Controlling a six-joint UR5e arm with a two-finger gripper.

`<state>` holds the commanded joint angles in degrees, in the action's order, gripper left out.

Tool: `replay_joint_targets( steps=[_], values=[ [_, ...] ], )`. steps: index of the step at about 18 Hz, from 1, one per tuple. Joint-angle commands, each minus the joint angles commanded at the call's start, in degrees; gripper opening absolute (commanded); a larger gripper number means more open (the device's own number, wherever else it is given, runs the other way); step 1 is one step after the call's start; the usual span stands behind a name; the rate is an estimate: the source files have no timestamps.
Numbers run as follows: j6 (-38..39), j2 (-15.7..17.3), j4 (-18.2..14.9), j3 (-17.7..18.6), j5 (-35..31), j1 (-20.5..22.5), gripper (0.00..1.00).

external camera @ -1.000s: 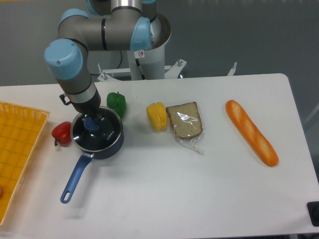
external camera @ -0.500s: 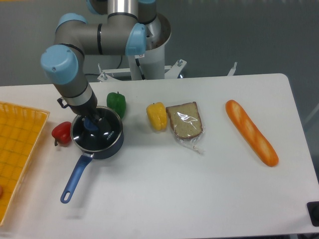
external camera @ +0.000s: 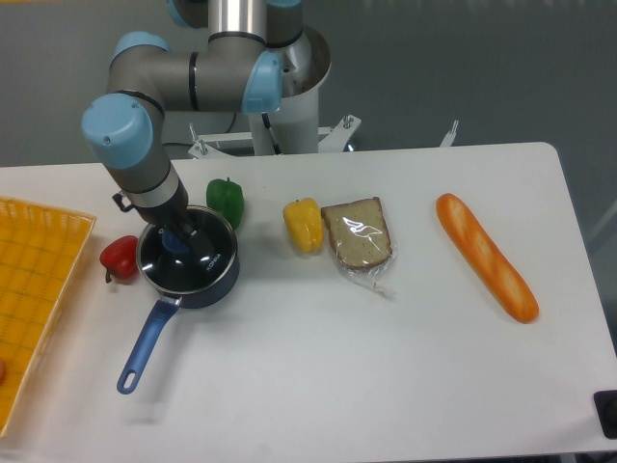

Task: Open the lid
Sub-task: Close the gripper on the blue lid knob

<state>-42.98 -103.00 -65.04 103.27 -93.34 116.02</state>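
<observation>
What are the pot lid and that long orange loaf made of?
The lid looks like clear glass with a blue knob, probably plastic: the dark pot shows through, with bright glints. The loaf looks like glossy moulded plastic, too evenly orange for real bread.

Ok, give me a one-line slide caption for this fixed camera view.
UR5e gripper poised at the blue knob of the lid on the saucepan, peppers, bread and baguette alongside.
</observation>
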Motion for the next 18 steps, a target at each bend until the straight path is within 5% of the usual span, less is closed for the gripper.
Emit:
replay_joint_targets(
  steps=[18],
  values=[
    [-2.11,-0.44,0.35,1.23,1.40,-0.44,1.00]
  ],
)
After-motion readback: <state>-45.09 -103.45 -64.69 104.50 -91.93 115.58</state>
